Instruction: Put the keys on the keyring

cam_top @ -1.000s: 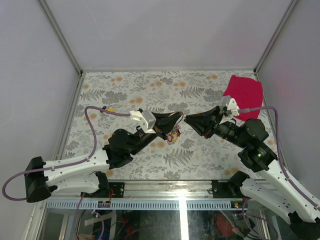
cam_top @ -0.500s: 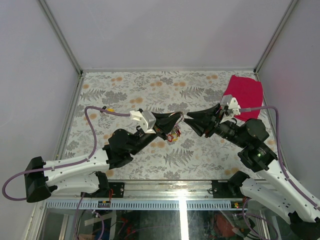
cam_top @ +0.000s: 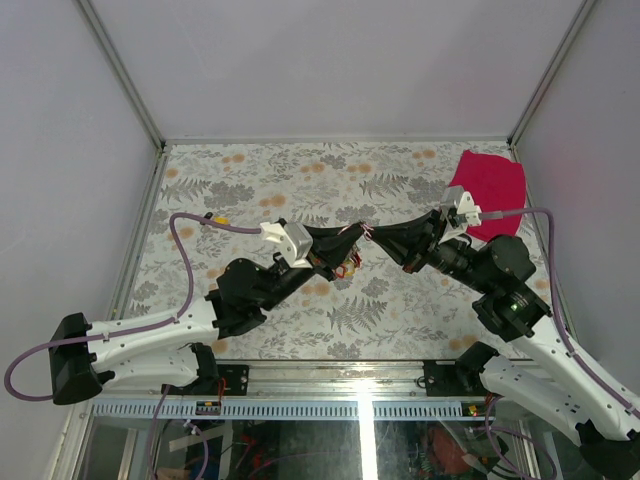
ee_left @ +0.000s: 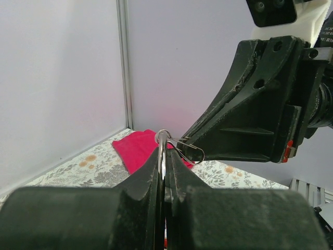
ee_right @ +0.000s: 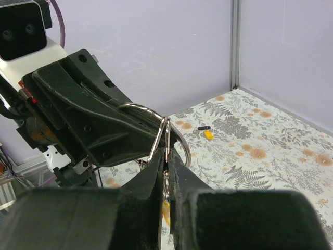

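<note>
My left gripper (ee_left: 165,156) is shut on the keyring (ee_left: 163,148), a shiny silver ring seen edge on between its fingers. Several keys (cam_top: 346,268) with coloured heads hang under that gripper (cam_top: 358,233) in the top view. My right gripper (ee_right: 166,156) meets it tip to tip, shut on a thin wire loop (ee_right: 165,134) that crosses the keyring (ee_right: 182,138). A yellow key head (ee_right: 165,211) shows low between the right fingers. From the left wrist the wire loop (ee_left: 190,151) sticks out of the right gripper's tip (ee_left: 183,144).
A red cloth (cam_top: 489,181) lies at the back right corner of the flowered table. A loose yellow-headed key (ee_right: 208,134) lies next to a small black piece (ee_right: 204,127) on the table, by the left arm's purple cable (cam_top: 185,235). Pale walls close the table in.
The right gripper opened, moved slightly up toward the left gripper's tip, and has shut on the wire loop. The left gripper kept its hold on the keyring.
</note>
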Tool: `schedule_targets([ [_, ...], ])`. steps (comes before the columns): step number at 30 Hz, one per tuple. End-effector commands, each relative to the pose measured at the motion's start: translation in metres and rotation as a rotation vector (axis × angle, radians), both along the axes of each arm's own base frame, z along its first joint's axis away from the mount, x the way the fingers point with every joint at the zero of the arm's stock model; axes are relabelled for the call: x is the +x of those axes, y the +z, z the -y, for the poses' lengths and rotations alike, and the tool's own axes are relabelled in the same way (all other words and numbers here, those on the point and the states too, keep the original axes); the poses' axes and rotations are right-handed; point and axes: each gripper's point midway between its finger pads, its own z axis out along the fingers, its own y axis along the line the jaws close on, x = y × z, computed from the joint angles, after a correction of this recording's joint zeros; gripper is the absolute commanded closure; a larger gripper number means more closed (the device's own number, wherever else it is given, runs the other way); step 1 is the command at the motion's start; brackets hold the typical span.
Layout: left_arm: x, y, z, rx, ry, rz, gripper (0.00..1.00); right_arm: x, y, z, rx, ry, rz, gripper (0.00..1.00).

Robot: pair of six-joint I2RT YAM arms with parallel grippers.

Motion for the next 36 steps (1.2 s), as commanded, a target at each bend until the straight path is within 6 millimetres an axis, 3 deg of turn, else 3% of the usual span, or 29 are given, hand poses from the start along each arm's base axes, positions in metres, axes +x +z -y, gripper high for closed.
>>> schedule_targets([
  [1,-0.002,0.031,-0.013,-0.109,0.011,0.035,1.0,-0.008,0.03,0.004,0.063,0.008,0.085,0.99],
  [6,-0.003,0.028,-0.014,-0.104,0.004,0.028,0.98,-0.011,0.035,0.009,0.034,-0.005,0.145,1.0],
  [19,-0.019,0.013,-0.03,-0.026,-0.037,-0.018,0.57,-0.013,0.011,0.031,-0.431,-0.021,0.275,1.0],
  [25,-0.028,0.013,-0.036,0.014,-0.065,-0.006,0.55,-0.018,0.003,0.035,-0.506,0.007,0.294,1.0],
  [36,-0.043,-0.011,-0.017,0.258,-0.172,0.067,0.54,-0.044,-0.02,0.034,-0.612,0.183,0.306,1.0],
])
